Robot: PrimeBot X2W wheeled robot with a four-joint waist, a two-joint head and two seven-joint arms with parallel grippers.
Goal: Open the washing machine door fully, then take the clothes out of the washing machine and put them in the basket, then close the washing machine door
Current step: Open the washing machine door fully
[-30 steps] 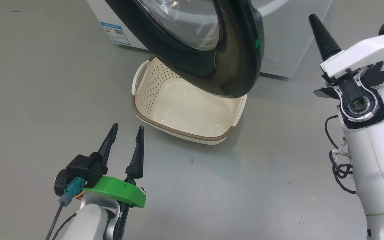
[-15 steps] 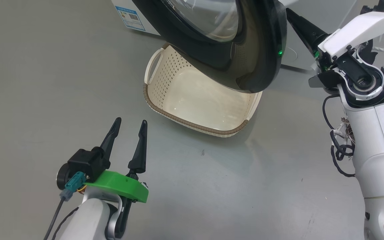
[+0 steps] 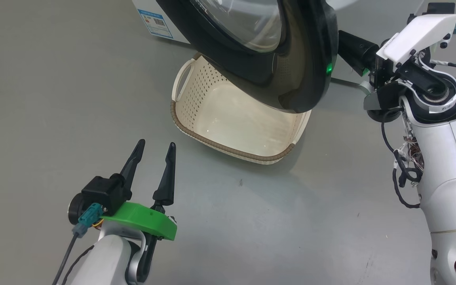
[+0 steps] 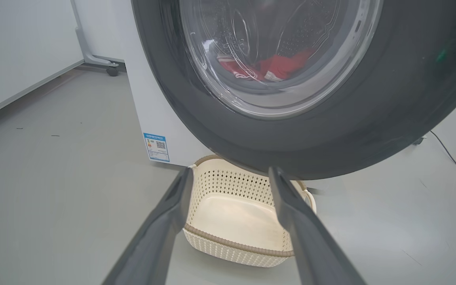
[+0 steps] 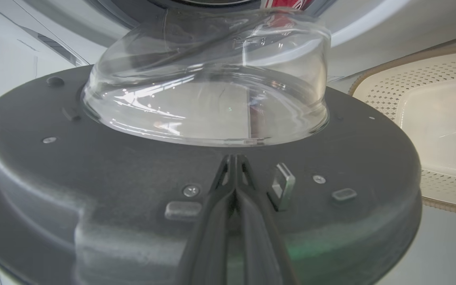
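One step in hand: door-opening. Your right gripper point(image 5: 234, 158), fingers pinched together, leans on the inner face of the big glossy black round door point(image 3: 303, 79), half-swung over the cream perforated plastic basket point(image 3: 228, 148). Left gripper point(image 3: 156, 144) hovers spread, near-left. Red fabric clothes point(image 4: 279, 67) sit behind its glass. Next, probably push leftward.

Glossy black plastic washing machine door point(image 3: 311, 47) with clear glass window point(image 3: 244, 19), perforated cream plastic basket point(image 3: 200, 91), smooth grey floor point(image 3: 54, 99)
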